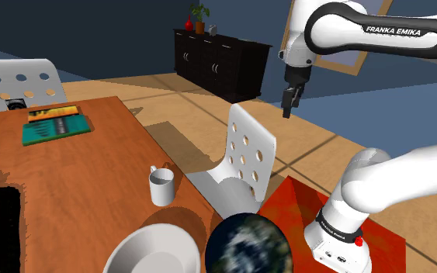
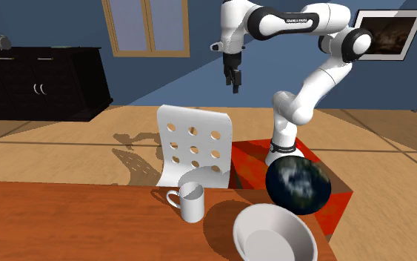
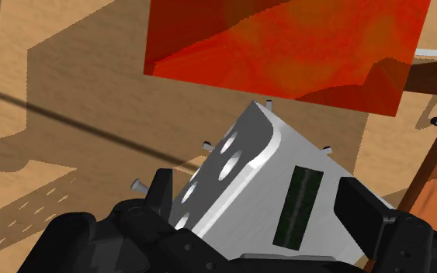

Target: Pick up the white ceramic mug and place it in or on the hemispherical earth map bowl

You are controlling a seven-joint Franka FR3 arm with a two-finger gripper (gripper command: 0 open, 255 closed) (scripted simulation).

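Observation:
A white mug (image 1: 161,186) (image 2: 190,201) stands upright on the brown wooden table (image 1: 92,171), near its edge and with its handle out to the side. The earth map bowl (image 1: 247,244) (image 2: 298,184), dark blue with white cloud patches, sits at the table's corner beside the stand. My black gripper (image 1: 289,99) (image 2: 235,80) (image 3: 259,203) hangs high in the air above the white chair, far from the mug. Its fingers (image 3: 159,194) stand apart with nothing between them. The perforated chair back (image 3: 240,163) lies below them in the wrist view.
A plain white bowl (image 1: 153,252) (image 2: 273,236) rests on the table between mug and earth bowl. The white perforated chair (image 1: 244,159) (image 2: 193,148) stands against the table edge. A green book (image 1: 55,124) lies further along the table. The red stand (image 1: 379,240) (image 3: 286,46) holds the arm's base.

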